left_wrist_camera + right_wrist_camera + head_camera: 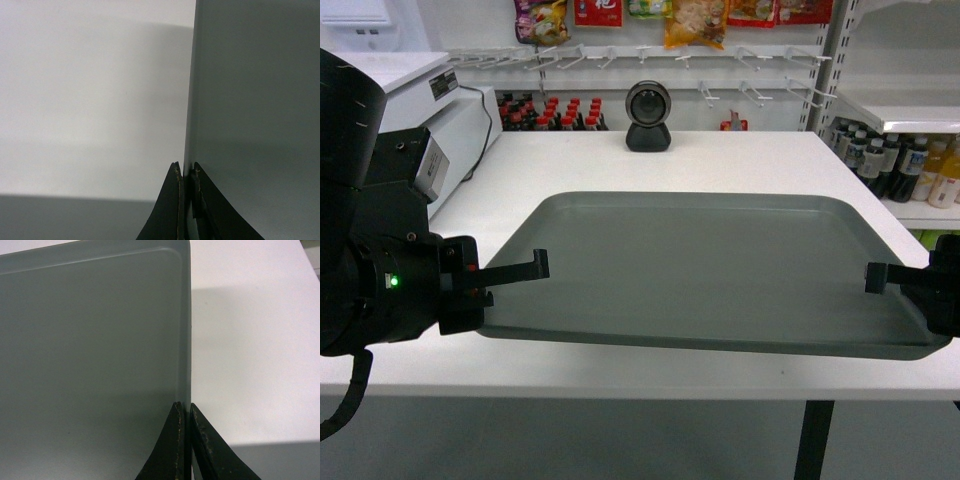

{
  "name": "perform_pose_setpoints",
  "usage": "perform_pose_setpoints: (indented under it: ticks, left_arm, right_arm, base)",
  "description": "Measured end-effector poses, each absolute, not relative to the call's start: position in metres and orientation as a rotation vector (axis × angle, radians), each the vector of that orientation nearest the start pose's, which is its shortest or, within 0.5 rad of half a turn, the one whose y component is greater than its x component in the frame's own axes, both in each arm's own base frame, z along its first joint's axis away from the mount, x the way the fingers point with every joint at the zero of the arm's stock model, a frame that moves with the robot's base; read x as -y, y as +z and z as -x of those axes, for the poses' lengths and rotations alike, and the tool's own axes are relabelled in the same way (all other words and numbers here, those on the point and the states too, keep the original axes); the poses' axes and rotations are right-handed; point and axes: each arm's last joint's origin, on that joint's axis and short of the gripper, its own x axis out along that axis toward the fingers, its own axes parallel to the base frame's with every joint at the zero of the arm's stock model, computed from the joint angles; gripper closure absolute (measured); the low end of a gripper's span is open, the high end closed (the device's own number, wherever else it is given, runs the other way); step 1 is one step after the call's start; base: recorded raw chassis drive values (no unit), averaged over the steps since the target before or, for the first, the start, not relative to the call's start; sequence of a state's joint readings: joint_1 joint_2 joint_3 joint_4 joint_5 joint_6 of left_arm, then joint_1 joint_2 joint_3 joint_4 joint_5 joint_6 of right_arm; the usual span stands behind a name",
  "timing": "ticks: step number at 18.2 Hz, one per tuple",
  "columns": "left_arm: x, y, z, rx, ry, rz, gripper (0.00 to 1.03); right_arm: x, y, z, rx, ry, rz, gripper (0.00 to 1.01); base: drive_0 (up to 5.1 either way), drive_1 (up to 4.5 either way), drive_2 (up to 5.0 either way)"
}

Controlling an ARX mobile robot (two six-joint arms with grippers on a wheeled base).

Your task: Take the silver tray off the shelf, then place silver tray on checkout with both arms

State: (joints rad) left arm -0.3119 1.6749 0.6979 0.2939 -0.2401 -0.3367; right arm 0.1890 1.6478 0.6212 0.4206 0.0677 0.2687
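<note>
On the worktop, head view: the silver tray (720,270) spans the front half of the white checkout worktop (720,160), its near long rim close to the front edge; whether it rests flat or hangs just above cannot be told.
Left pincer (542,264), head view: reaches in at the tray's left short edge; only one black finger shows clearly, the other hidden under the rim.
Right pincer (876,277), head view: at the tray's right short edge; most of its arm is cut off by the picture's right side.
Back edge, head view: a round black device (648,117) stands at the middle; the cash register (450,110) sits at the back left corner, partly hidden by the left arm's housing (370,270).
Left wrist view: left pincer (185,172) pressed together on the tray's (255,100) thin rim, with white worktop (90,100) beside it, blurred.
Right wrist view: right pincer (184,410) pinching the tray's (90,350) rim, a rounded tray corner above, worktop (250,340) to the right.
</note>
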Motion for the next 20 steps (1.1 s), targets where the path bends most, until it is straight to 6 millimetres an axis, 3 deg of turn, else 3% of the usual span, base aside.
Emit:
perform_pose_setpoints:
  ticks: [6,15,17,20]
  left_arm:
    - [0.088,0.136,-0.296,-0.659,0.042,0.138,1.0]
    - [0.09,0.137,-0.298,-0.624,0.069,0.141,1.0]
    - [0.097,0.132,-0.313,-0.545,0.214,0.097,1.0]
    - [0.098,0.115,-0.365,-0.565,0.229,0.061,0.99]
  right_arm:
    - [-0.054,0.133,-0.293,-0.613,0.037,-0.183,0.97]
    - [-0.054,0.134,-0.294,-0.586,0.058,-0.181,0.97]
    - [-0.056,0.13,-0.31,-0.433,0.173,-0.146,0.97]
    - [-0.065,0.119,-0.358,-0.433,0.188,-0.107,0.97]
  base:
    - [-0.1,4.18,-4.4]
    - [0.0,0.0,0.0]
    - [0.0,0.0,0.0]
    - [0.0,0.0,0.0]
